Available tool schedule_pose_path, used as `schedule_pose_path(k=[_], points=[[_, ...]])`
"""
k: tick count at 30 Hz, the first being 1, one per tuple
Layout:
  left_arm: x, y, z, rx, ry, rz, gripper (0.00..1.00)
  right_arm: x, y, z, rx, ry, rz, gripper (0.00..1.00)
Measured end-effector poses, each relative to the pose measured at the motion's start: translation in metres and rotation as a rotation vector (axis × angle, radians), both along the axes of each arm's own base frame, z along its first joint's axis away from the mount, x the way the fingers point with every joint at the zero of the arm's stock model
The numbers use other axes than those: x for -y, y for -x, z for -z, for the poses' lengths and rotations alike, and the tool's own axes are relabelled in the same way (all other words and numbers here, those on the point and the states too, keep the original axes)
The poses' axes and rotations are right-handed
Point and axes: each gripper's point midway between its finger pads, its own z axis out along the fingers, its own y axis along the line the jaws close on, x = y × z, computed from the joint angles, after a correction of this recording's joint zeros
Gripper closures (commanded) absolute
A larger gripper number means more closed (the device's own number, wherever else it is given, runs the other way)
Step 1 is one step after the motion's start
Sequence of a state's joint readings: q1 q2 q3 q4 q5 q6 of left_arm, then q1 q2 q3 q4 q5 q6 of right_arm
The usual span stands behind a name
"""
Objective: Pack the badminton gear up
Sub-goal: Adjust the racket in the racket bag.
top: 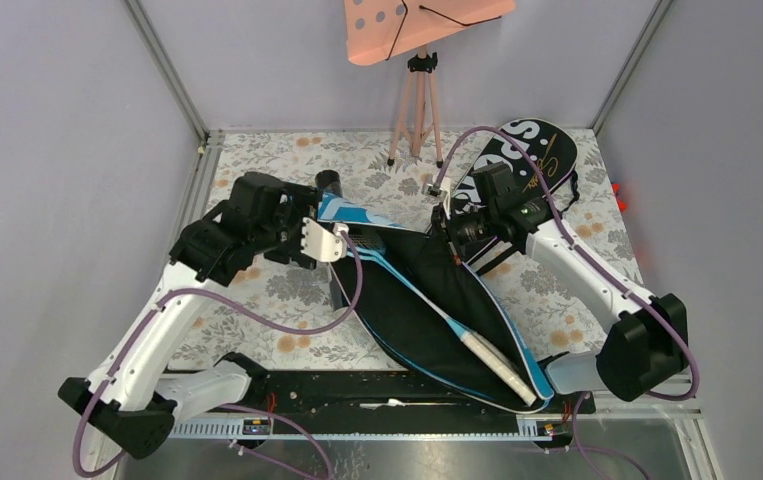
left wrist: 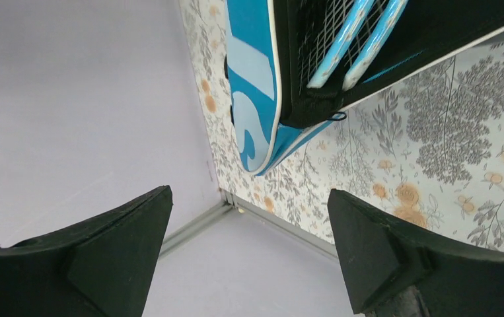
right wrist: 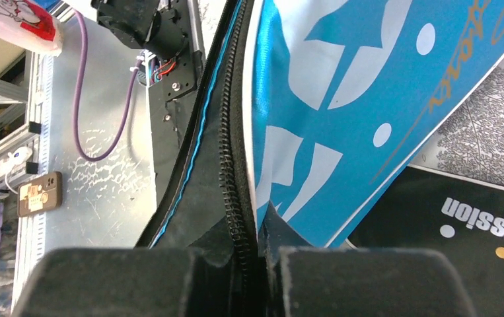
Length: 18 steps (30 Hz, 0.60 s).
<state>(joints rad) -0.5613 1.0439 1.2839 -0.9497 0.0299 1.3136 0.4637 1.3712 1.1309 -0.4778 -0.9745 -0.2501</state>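
Right gripper [right wrist: 262,261] is pinched tight on the zipper [right wrist: 232,172] edge of the blue bag [top: 419,300], which lies open mid-table with light-blue rackets [left wrist: 341,46] tucked inside. Left gripper [left wrist: 249,224] hangs spread wide just off the bag's far-left end, holding nothing.

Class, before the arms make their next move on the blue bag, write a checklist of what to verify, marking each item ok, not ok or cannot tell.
1. Right pincer shut on the blue bag at its zip: ok.
2. Left pincer open and empty: ok.
3. Racket hoops inside the bag: ok.
4. Racket handle clear of the zip line: cannot tell.
5. Bag zipped shut: not ok, it lies open.
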Motion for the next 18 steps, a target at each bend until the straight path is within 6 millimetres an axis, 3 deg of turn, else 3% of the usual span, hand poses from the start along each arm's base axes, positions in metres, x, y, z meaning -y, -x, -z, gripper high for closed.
schedule_pose_path(k=[3, 8, 10, 11, 12, 14, 16, 18], points=[[-0.011, -0.011, 0.007, -0.016, -0.029, -0.022, 0.02, 0.0, 0.005, -0.001, -0.009, -0.01, -0.036, 1.0], [-0.007, -0.026, 0.038, -0.109, -0.077, 0.007, 0.04, -0.001, 0.01, -0.007, -0.005, -0.028, -0.072, 1.0], [-0.006, -0.031, 0.053, -0.157, -0.099, 0.015, 0.11, -0.001, 0.011, -0.008, -0.001, -0.032, -0.083, 1.0], [-0.006, -0.032, 0.059, -0.177, -0.109, 0.017, 0.24, -0.001, 0.012, -0.009, -0.003, -0.034, -0.09, 1.0], [-0.005, -0.034, 0.065, -0.197, -0.119, 0.02, 0.49, -0.002, 0.012, -0.009, -0.003, -0.035, -0.093, 1.0], [-0.004, -0.037, 0.075, -0.229, -0.129, 0.022, 0.75, -0.001, 0.011, -0.008, -0.004, -0.028, -0.091, 1.0], [-0.004, -0.039, 0.082, -0.243, -0.153, 0.042, 0.97, 0.0, 0.008, -0.004, -0.016, -0.001, -0.072, 0.92], [-0.005, -0.042, 0.08, -0.225, -0.179, 0.07, 1.0, 0.0, 0.001, -0.002, -0.031, 0.029, -0.032, 0.89]])
